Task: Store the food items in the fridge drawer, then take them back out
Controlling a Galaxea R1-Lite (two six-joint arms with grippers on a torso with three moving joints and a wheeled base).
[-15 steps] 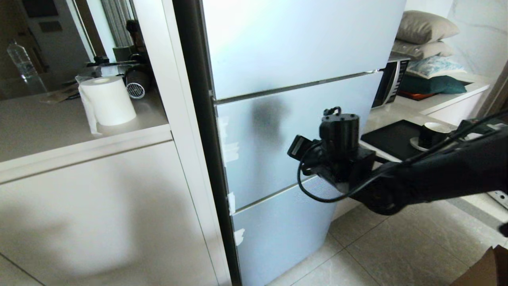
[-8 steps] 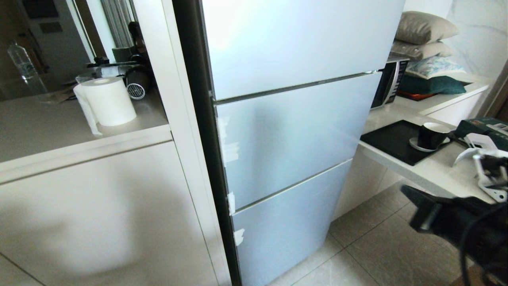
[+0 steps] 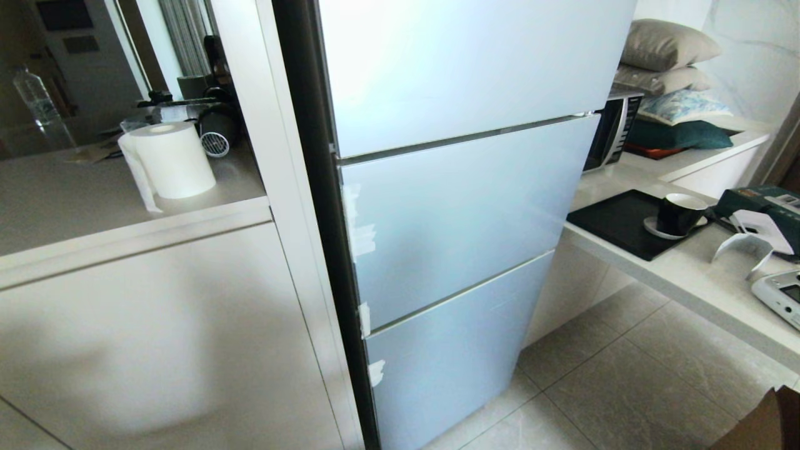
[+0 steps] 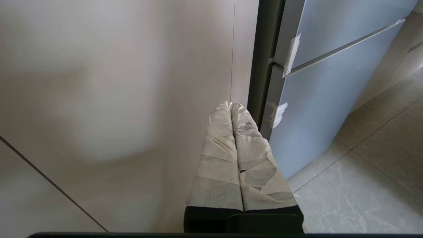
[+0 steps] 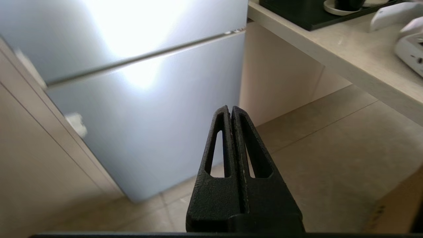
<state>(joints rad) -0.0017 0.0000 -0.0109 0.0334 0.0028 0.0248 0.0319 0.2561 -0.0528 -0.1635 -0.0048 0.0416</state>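
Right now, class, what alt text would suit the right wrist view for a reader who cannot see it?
The shut black right end effector points at the closed fridge, low above a tiled floor. A counter juts out beside the fridge.

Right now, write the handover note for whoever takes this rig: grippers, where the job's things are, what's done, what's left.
Left gripper: shut, empty, low beside the fridge, near the cabinet panel.
Right gripper: shut, empty, low over the floor, facing the fridge's bottom door. Neither arm shows in the head view.
Things: all three fridge doors are closed. No food item and no fridge drawer is visible in any view.
Done: cannot be judged from these views; nothing is held.
Left: find the food, open the fridge to check the drawer, and go on from there.
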